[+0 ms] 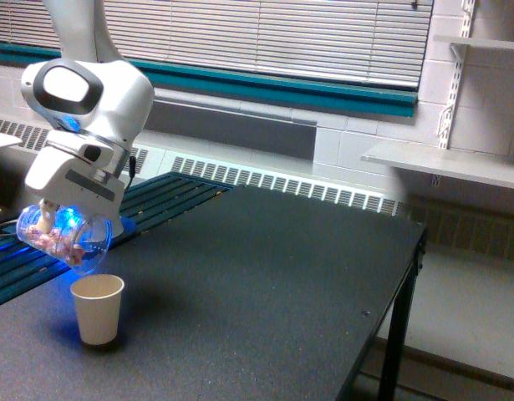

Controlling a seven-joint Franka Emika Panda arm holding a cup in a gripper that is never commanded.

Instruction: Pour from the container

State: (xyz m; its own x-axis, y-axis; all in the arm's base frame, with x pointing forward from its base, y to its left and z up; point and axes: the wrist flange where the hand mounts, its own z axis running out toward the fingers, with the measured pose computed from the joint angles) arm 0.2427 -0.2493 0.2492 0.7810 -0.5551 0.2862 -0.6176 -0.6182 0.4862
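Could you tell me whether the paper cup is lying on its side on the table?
No, the paper cup stands upright on the dark table, its open mouth facing up below the tilted container.

The arm [77, 29] ran out of the top edge, so its upper part could not be seen. The tool [60, 219] was mostly lost behind the blue glow and the clear container [66, 238], and whether its jaws pressed the wall could not be made out. The pinkish pieces [56, 243] inside blurred into one mass, too small to count. The paper cup [98, 308] hid its own inside from where I stood. The tabletop [265, 284] was cut off along the bottom edge and at the exterior view's left, and the shelf [445, 161] was cut off at the exterior view's right.
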